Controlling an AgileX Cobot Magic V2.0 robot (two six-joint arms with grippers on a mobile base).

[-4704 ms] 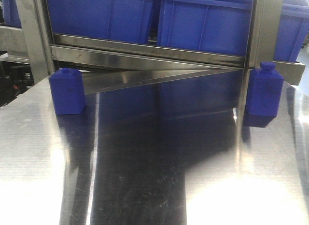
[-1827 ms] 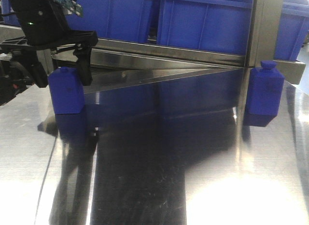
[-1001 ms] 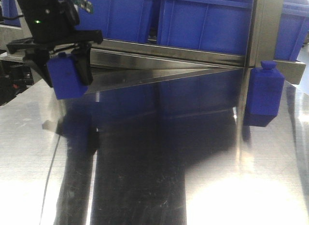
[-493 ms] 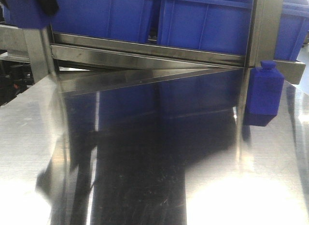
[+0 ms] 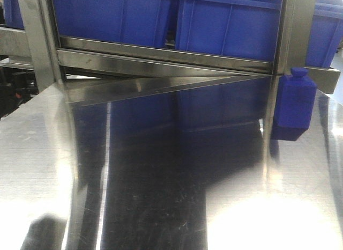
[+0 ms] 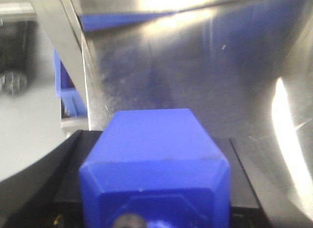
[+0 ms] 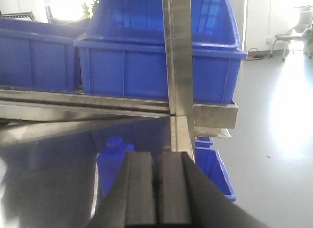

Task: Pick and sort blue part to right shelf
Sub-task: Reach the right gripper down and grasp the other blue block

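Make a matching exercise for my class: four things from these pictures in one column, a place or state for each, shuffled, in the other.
1. blue part in the left wrist view
2. blue part in the front view
3. right gripper
4. blue bins

A. shut, empty
B. on the shelf
C. on the table, beside the steel post
D. held in the left gripper

Pairs: 1-D, 2-C, 3-A, 4-B.

Brushed steel surface (image 5: 161, 196), mirror-glossy, finely scratched, satin metal shelf rail (image 5: 161, 56) far back, glossy smooth blue plastic bins (image 5: 225, 24), right part (image 5: 293, 102) matt blue plastic, held part (image 6: 154, 154) smooth plastic with faint sheen, right tool (image 7: 157, 157) pads (image 7: 142, 189) matt black
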